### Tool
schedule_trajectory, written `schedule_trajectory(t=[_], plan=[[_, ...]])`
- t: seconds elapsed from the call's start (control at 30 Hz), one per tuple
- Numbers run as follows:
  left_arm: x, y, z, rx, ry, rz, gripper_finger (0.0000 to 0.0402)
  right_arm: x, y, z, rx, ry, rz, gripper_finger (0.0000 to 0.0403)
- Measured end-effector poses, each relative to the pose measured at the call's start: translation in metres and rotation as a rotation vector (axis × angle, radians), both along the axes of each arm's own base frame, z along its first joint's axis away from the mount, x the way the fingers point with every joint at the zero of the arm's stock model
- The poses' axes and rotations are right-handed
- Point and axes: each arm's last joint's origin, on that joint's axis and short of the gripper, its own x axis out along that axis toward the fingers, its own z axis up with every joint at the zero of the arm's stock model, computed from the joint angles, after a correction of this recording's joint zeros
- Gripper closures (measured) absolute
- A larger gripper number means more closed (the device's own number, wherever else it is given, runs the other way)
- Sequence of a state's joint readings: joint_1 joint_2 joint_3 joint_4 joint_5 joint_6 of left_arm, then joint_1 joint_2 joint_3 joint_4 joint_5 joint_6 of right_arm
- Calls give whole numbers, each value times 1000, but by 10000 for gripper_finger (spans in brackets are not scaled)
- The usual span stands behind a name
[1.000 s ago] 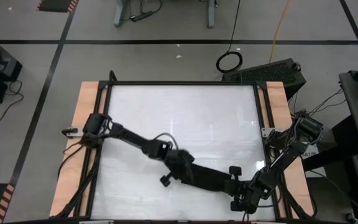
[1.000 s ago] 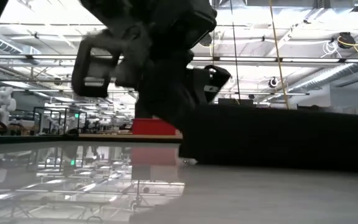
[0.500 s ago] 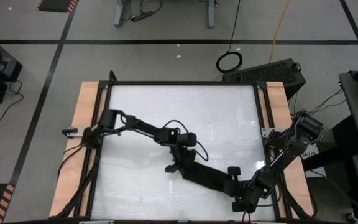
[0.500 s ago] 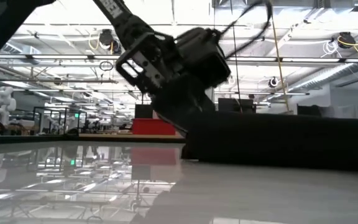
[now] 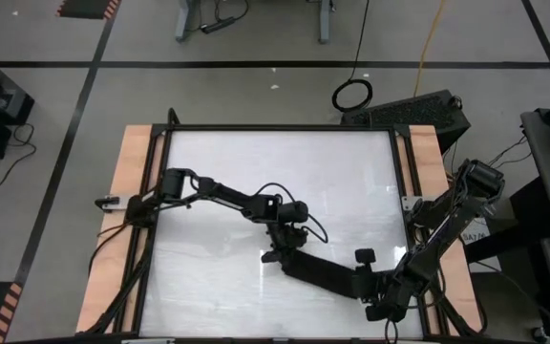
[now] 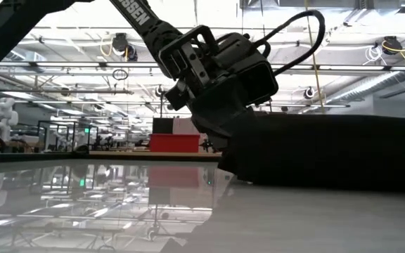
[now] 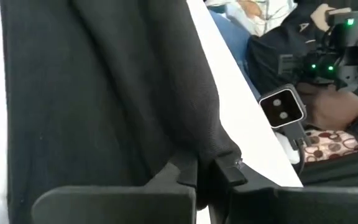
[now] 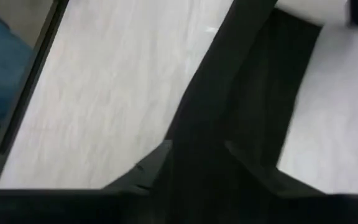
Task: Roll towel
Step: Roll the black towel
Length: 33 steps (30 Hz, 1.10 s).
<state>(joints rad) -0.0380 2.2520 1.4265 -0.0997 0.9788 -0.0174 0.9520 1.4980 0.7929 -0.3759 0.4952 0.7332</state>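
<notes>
The black towel [image 5: 327,274] lies as a long narrow band on the white table [image 5: 275,162], near its front edge, running from the middle toward the right. In the low view the towel [image 6: 329,154] stands as a thick dark ridge. My left gripper [image 5: 277,253] is shut on its left end, seen close in the left wrist view [image 7: 207,174]. My right gripper [image 5: 382,304] sits at the towel's right end. Its fingers [image 8: 154,163] stand apart with the towel [image 8: 229,124] running between them. My left gripper pinches a bulging fold at the towel's left end [image 7: 207,146] between its two fingers. The fingers come slanting down from the table's far left side. The rest of the towel lies on the table. My right gripper: I cannot tell whether its open fingers touch the towel.
Wooden rails [image 5: 132,220] run along the table's left and right sides. The far half of the tabletop is bare white. In the left wrist view a person's hands [image 7: 328,109] show beyond the table's edge, beside a small white device [image 7: 283,107].
My left gripper has turned almost in place, with the towel's left end still between its fingers. My right gripper has shifted slightly toward the right edge. The towel's right part has stayed on the table.
</notes>
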Motion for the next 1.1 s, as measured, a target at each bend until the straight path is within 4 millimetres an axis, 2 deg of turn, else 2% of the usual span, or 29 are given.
schedule_trajectory(t=[0.17, 0.3, 0.43, 0.63, 0.9, 1.1], plan=[[-1, 1, -1, 26, 16, 20, 394, 2, 0, 5, -46, -67, 34, 199], [0, 2, -2, 30, 36, 41, 394, 20, 6, 6, -65, -178, 122, 193], [0, 3, -2, 41, 47, 60, 394, 43, 3, 2, -103, -242, 176, 219], [0, 4, -3, 37, 66, 73, 394, 69, -11, -13, -88, -175, 239, 283], [-1, 3, -2, 13, 84, 67, 394, 74, -27, -25, -145, -81, 189, 361], [-1, 7, -2, -5, 90, 65, 393, 75, -35, -33, -104, 5, 115, 383]])
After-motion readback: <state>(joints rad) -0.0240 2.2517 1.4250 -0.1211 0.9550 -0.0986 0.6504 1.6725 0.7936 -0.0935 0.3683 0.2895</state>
